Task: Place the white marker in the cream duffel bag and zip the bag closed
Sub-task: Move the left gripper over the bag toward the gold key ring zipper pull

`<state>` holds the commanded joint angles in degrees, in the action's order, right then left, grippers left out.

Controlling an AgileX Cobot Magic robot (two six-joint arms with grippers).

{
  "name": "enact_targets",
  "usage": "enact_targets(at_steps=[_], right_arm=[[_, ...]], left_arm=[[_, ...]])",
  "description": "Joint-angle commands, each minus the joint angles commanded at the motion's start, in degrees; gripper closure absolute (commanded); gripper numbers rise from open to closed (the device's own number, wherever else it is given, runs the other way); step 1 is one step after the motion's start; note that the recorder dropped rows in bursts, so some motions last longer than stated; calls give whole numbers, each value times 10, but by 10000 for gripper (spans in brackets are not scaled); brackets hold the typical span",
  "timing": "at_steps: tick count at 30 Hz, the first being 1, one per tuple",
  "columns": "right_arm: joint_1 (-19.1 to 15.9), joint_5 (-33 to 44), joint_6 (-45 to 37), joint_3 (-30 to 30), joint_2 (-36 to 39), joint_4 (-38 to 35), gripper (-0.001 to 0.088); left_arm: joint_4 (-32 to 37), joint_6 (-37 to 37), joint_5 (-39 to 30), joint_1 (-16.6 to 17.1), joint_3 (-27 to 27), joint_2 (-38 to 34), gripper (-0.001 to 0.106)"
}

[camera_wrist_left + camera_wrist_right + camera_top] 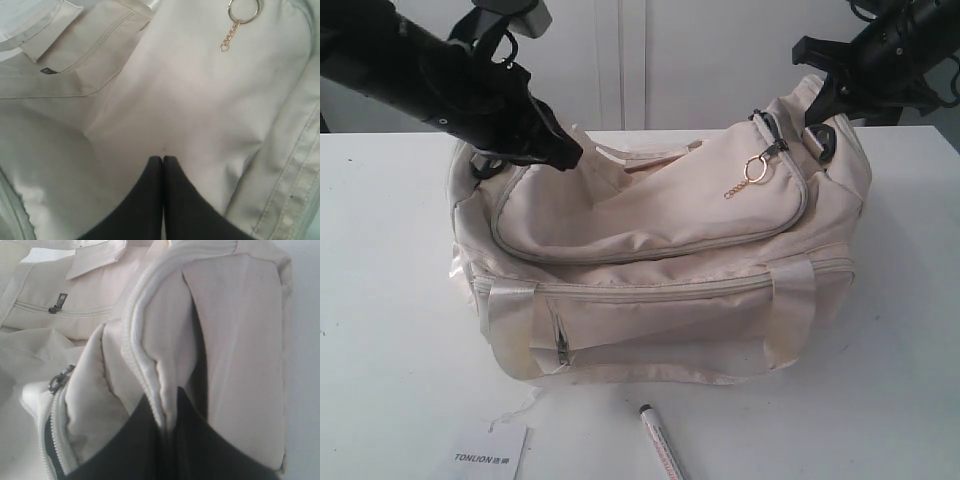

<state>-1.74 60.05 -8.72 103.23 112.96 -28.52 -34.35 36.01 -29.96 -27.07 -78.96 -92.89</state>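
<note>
Where bag (660, 260) sits, white table (380, 300), wall (700, 60)

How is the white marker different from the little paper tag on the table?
The white marker is a thin stick; the paper tag is a flat card. The marker has a dark tip and reddish print; the tag has dark letters, TONLION. In the exterior view the marker lies right of the tag. Both are white and lie on the table in front of the cream duffel bag.

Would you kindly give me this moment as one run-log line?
left gripper: shut, tips over cream duffel bag | right gripper: shut on bag's end fold | white marker: on table before bag, not packed
</note>
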Motion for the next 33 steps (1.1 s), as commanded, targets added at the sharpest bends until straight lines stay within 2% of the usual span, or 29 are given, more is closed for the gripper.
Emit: enact_targets(at_steps=[8, 17, 20, 26, 30, 33], right_arm=[[0, 0, 0, 0, 0, 0, 868], [0, 0, 0, 0, 0, 0, 868], [0, 0, 0, 0, 0, 0, 868], [0, 0, 0, 0, 0, 0, 868], [0, -4, 0, 0, 0, 0, 868], [0, -12, 0, 0, 0, 0, 868]], left_arm=[[-37, 0, -70, 0, -58, -49, 1053], [-63, 0, -73, -5, -120, -95, 1053], [-67, 0, -72, -16, -147, -118, 1053], [-119, 11, -51, -42, -195, -170, 1053], [-158, 41, -45, -61, -212, -197, 1053], [-159, 41, -40, -74, -218, -212, 1053]])
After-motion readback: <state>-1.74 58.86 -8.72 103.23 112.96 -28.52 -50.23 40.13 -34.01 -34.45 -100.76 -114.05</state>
